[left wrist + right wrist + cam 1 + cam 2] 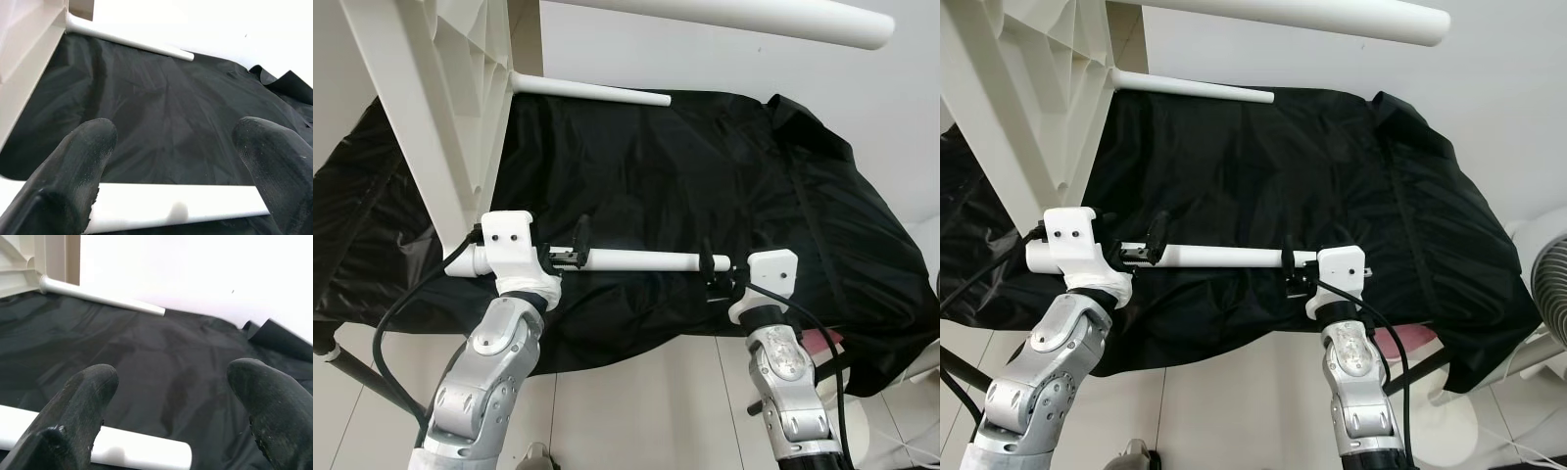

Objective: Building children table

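Observation:
A white children's table top (440, 108) stands on its edge at the left, over a black cloth (705, 166). Three white legs stick out of it, two low (592, 92) and one overhead (754, 15). The nearer low leg's white tube (636, 261) lies level in front, spanning both grippers. My left gripper (176, 129) is open, its fingertips (93, 142) wide apart, with the tube running across their base. My right gripper (171, 371) is open too, and the tube's end (181, 458) sits between its fingers. Whether the tube rests on the fingers or on the cloth, I cannot tell.
The black cloth drapes over a low surface and hangs down at its front edge (636, 338). Pale tiled floor (636, 401) lies below. A white fan (1549, 289) stands at the right, with something pink (1396, 345) under the cloth's corner. A white wall (724, 64) is behind.

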You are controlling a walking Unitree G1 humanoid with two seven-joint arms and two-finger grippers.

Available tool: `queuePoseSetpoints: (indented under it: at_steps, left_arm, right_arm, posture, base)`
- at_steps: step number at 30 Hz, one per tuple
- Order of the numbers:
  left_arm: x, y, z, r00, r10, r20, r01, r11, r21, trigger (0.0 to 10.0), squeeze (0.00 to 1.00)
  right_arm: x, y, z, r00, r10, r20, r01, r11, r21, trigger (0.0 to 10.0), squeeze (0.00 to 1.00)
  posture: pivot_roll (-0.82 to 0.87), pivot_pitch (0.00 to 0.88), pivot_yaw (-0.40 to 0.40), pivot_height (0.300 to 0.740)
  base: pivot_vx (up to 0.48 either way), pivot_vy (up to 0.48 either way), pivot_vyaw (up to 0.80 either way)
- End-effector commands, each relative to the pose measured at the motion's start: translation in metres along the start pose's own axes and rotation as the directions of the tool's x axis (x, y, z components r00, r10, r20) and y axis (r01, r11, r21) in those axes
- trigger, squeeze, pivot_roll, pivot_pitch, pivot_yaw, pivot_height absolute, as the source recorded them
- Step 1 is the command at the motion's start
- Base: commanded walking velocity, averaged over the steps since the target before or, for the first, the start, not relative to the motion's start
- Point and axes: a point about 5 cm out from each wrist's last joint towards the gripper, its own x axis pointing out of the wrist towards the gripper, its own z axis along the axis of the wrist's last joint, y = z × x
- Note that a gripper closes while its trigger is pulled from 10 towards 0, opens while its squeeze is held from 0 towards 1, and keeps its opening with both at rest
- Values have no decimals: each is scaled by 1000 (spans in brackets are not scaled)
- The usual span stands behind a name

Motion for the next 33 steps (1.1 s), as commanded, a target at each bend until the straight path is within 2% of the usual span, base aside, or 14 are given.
queuePoseSetpoints:
  at_steps: [1,3,4,7,9,11,14,18,20,24,27,29,33]
  left_arm:
    - [-7,-9,-8,996,-34,-82,28,997,-72,10000,0]
    - [-9,-10,-9,995,-33,-94,24,995,-97,10000,0]
    - [-10,-11,-9,995,-25,-99,12,991,-136,10000,0]
    - [-11,-12,-9,994,-13,-108,-5,986,-167,10000,0]
    - [-10,-9,-13,986,57,-157,-96,962,-256,10000,0]
    - [-10,-9,-13,986,57,-157,-96,962,-256,10000,0]
    - [-10,0,-17,967,150,-205,-210,926,-312,10000,0]
    - [-11,5,-19,956,185,-229,-253,913,-319,10000,0]
    - [-10,12,-26,934,231,-273,-313,897,-312,10000,0]
    - [-10,15,-30,919,258,-297,-348,885,-308,10000,0]
    - [-8,16,-30,915,254,-312,-352,882,-313,10000,0]
    - [-8,16,-30,915,254,-312,-352,882,-313,10000,0]
    - [-4,13,-30,915,236,-327,-337,892,-301,10000,0]
  right_arm:
    - [1,-13,10,997,-61,57,65,995,-76,10000,0]
    - [1,-15,13,995,-68,68,74,993,-87,10000,0]
    - [2,-17,18,992,-77,95,88,989,-116,10000,0]
    - [3,-19,23,989,-81,122,98,985,-142,10000,0]
    - [6,-24,36,977,-96,190,138,966,-219,10000,0]
    - [6,-24,36,977,-96,190,138,966,-219,10000,0]
    - [9,-26,50,960,-103,261,176,945,-275,10000,0]
    - [11,-25,62,943,-89,320,192,932,-308,10000,0]
    - [11,-18,82,908,-37,417,215,896,-390,10000,0]
    - [10,-9,96,879,22,476,213,876,-434,10000,0]
    - [9,10,119,825,120,552,194,858,-476,10000,0]
    - [9,10,119,825,120,552,194,858,-476,10000,0]
    - [17,22,141,729,240,642,252,777,-576,10000,0]
  posture:
    - [58,116,-75,740]
    - [58,116,-75,740]
    - [61,120,-72,740]
    - [63,119,-73,740]
    - [67,127,-72,740]
    - [67,127,-72,740]
    - [70,131,-74,740]
    - [70,131,-74,740]
    - [60,133,-73,740]
    - [55,135,-72,740]
    - [43,136,-63,740]
    - [43,136,-63,740]
    - [30,133,-55,740]
  base:
    - [0,0,0]
    - [0,0,0]
    - [0,0,0]
    - [0,0,0]
    - [0,0,0]
    - [0,0,0]
    - [0,0,0]
    - [0,0,0]
    - [0,0,0]
    - [0,0,0]
    - [0,0,0]
    - [0,0,0]
    - [0,0,0]
